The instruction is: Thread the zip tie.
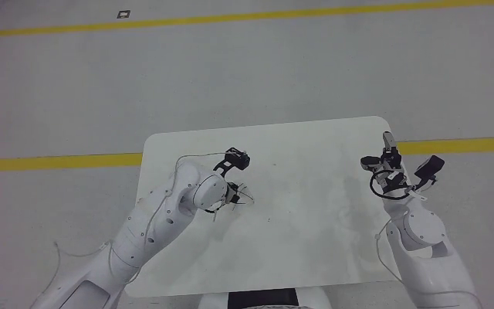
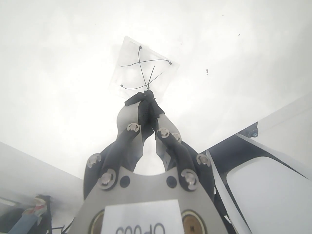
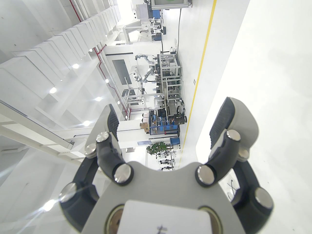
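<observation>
From the top, the white surface (image 1: 324,232) has an arm at each side. The left tool (image 1: 233,193) sits low over the left part of the surface. The right tool (image 1: 386,144) is well apart from it, up by the right edge.

In the left wrist view, the left tool (image 2: 146,97) has its tips pressed together. They pinch the end of a thin black zip tie (image 2: 147,87). The zip tie runs from the tips out over a clear tray (image 2: 129,54) that lies flat on the surface. Other zip ties (image 2: 156,60) lie in the tray, crossing each other.

In the right wrist view, the right tool (image 3: 168,118) is spread wide with nothing between its fingers (image 3: 224,115).
</observation>
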Controlling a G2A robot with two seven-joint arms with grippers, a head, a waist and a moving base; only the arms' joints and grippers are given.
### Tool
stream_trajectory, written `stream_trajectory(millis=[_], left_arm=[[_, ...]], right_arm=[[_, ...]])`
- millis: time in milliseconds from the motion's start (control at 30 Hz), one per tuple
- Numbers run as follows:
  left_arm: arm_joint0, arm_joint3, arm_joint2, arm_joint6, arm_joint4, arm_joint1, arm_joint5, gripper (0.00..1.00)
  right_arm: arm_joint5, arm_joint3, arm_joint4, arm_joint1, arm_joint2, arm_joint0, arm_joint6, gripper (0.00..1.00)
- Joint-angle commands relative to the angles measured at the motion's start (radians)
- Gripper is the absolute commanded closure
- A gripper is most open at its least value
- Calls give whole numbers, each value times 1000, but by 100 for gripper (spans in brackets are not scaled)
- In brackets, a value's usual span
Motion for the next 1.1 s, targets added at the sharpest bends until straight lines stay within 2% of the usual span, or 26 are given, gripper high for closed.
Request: stream_trajectory(millis=[0, 100, 200, 400, 467, 533, 600, 900, 933, 1000, 1067], left_arm=[[8, 23, -5, 41, -7, 0, 12, 100], [16, 55, -68, 96, -125, -1, 69, 100], [38, 72, -145, 132, -249, 6, 96, 100], [118, 89, -294, 224, -473, 23, 90, 100], [157, 94, -337, 268, -563, 27, 81, 100], [200, 92, -371, 337, -625, 30, 68, 100], [224, 88, -385, 357, -652, 32, 54, 100], [224, 88, -385, 357, -652, 32, 54, 100], [227, 95, -385, 376, -652, 32, 56, 100], [245, 112, -377, 476, -615, 31, 53, 100], [268, 117, -387, 532, -708, 25, 58, 100]], right_arm=[[0, 0, 0, 0, 0, 0, 0, 0], [0, 0, 0, 0, 0, 0, 0, 0], [0, 0, 0, 0, 0, 0, 0, 0], [0, 0, 0, 0, 0, 0, 0, 0], [0, 0, 0, 0, 0, 0, 0, 0], [0, 0, 0, 0, 0, 0, 0, 0], [0, 0, 0, 0, 0, 0, 0, 0], [0, 0, 0, 0, 0, 0, 0, 0], [0, 0, 0, 0, 0, 0, 0, 0], [0, 0, 0, 0, 0, 0, 0, 0], [0, 0, 0, 0, 0, 0, 0, 0]])
